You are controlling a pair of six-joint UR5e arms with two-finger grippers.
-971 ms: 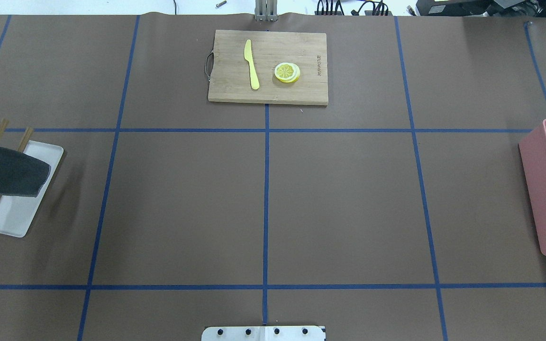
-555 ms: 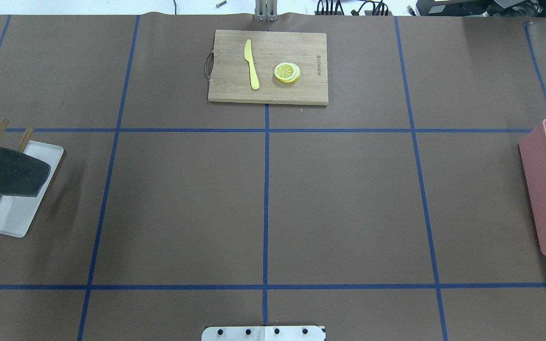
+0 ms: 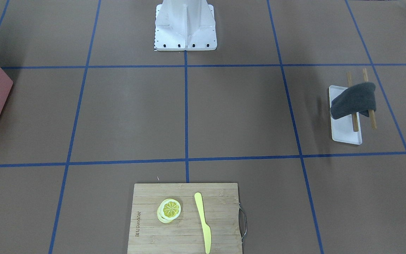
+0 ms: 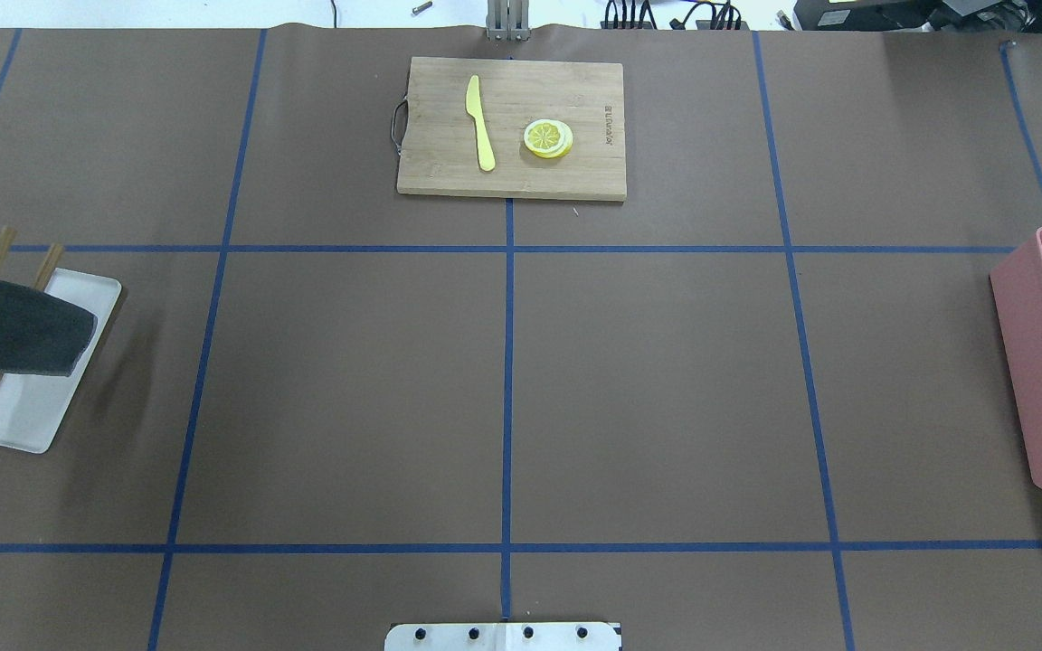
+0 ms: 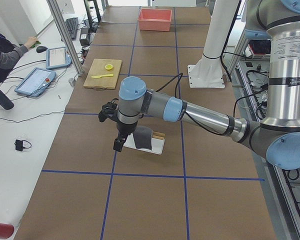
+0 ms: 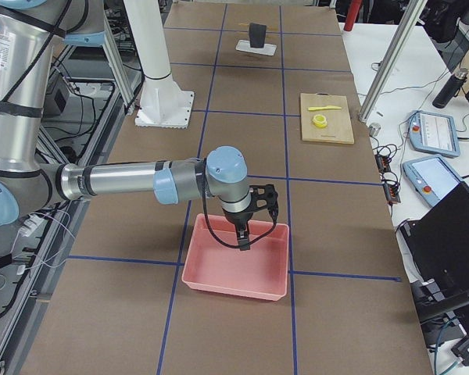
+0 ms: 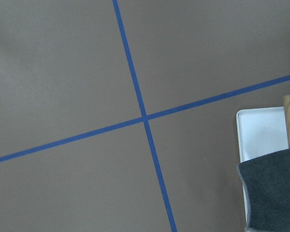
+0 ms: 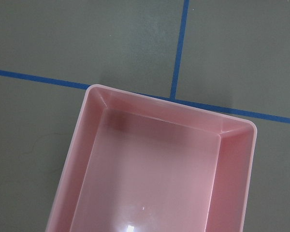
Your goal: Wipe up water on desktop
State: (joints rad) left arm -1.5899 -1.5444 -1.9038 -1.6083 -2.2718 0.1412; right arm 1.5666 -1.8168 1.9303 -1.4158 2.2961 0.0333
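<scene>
desktop [image 4: 666, 389]: brown, matte, flat; it fills the overhead view and carries everything listed below.
blue tape lines [image 4: 507, 362]: thin, crossing the desktop and dividing it into big rectangles.
left arm [image 5: 200, 115]: the near, large arm in the exterior left view, reaching out over the desktop on the robot's left side.
right arm [image 6: 125, 181]: the near, large arm in the exterior right view, stretched over the robot's right side.
pink bin [image 4: 1023, 362]: on the desktop at the robot's right, partly cut off by the overhead frame.
cutting board [image 4: 449, 172]: bamboo, at the far middle edge, metal handle towards the robot's left.
white tray [image 4: 28, 411]: on the robot's left side, well apart from the board.
dark cloth [image 4: 14, 330]: draped over 2 sticks above the tray.
left gripper [image 5: 118, 145]: points down, just beside the tray and cloth – whether it is released or clenched I cannot tell.
right gripper [image 6: 243, 241]: points down over the pink bin – I cannot tell its state either.
wooden sticks [image 4: 49, 264]: 2, lying along the tray, ends poking past it.
yellow knife [image 4: 481, 127]: flat on the board.
lemon slices [image 4: 548, 138]: stacked on the board, near the knife but not touching it.
</scene>
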